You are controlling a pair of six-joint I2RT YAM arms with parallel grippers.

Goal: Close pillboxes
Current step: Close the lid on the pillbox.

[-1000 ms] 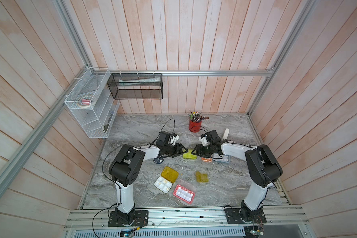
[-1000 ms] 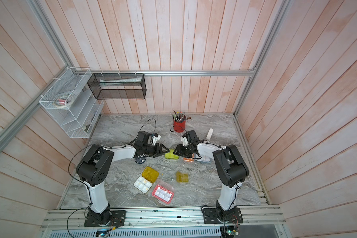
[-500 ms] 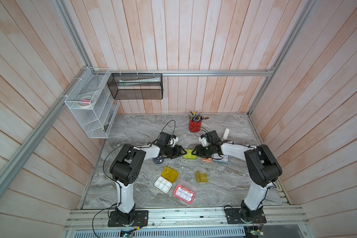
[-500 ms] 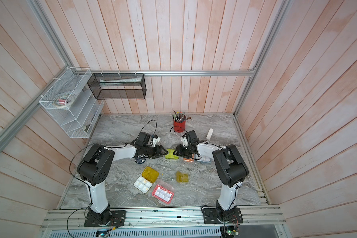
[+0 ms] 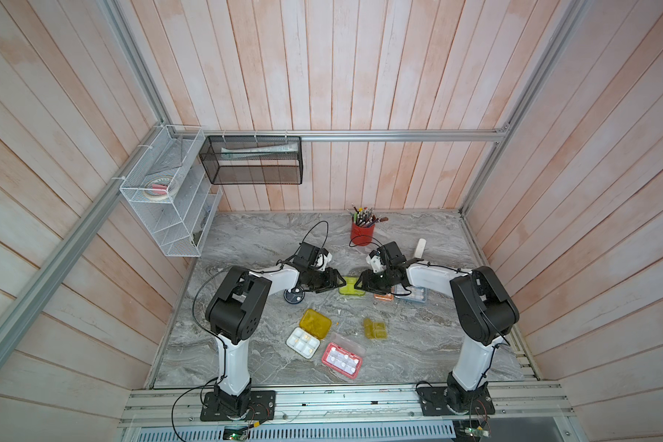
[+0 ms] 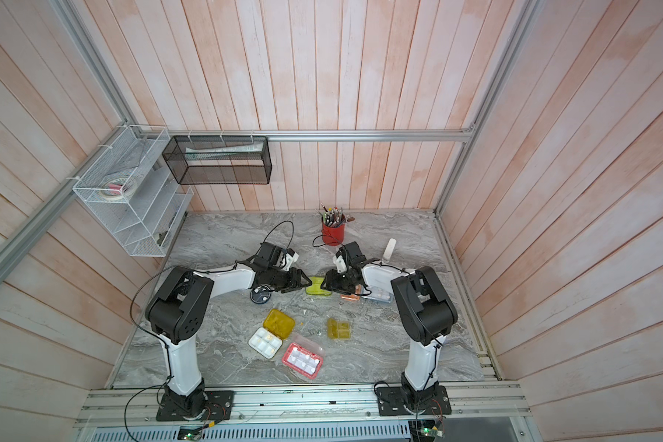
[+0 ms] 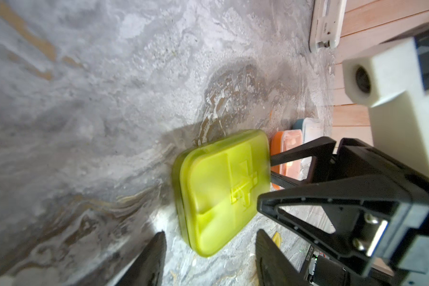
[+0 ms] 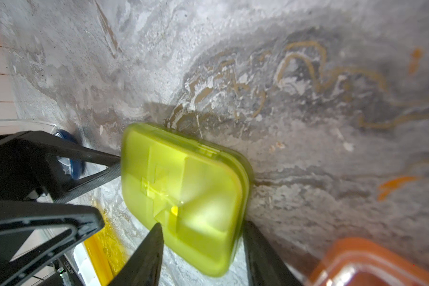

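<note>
The marble tabletop (image 5: 253,245) carries everything. Over it the left arm (image 5: 272,275) and right arm (image 5: 433,273) reach inward from opposite sides so that their ends meet nose to nose. I judge this a bracing arrangement: one side stops the box sliding while the other seats the lid. The left gripper (image 7: 209,232) is released, jaws spread, with one fingertip (image 8: 109,157) against a short end of the lime pillbox (image 7: 221,188) and the other finger off its side. The right gripper (image 8: 202,224) also has its jaws apart and straddles the opposite end, one finger over the lid and one along the edge. Whether it pinches the box or merely rests there cannot be told. The lime pillbox lies flat directly between the two grippers, lid up and apparently down. Its long axis runs along the line from one gripper to the other, short ends facing the fingertips. Well apart from both grippers, toward the arm bases, the yellow pillbox (image 5: 310,332), pink-red pillbox (image 5: 341,358) and small olive pillbox (image 5: 375,329) lie with lids open, so most of the closing seems left to do. Just behind the right gripper sits the orange pillbox (image 7: 286,141), with the light blue pillbox (image 7: 310,126) beyond. The round dark pillbox (image 5: 294,295) sits just behind the left gripper.
</note>
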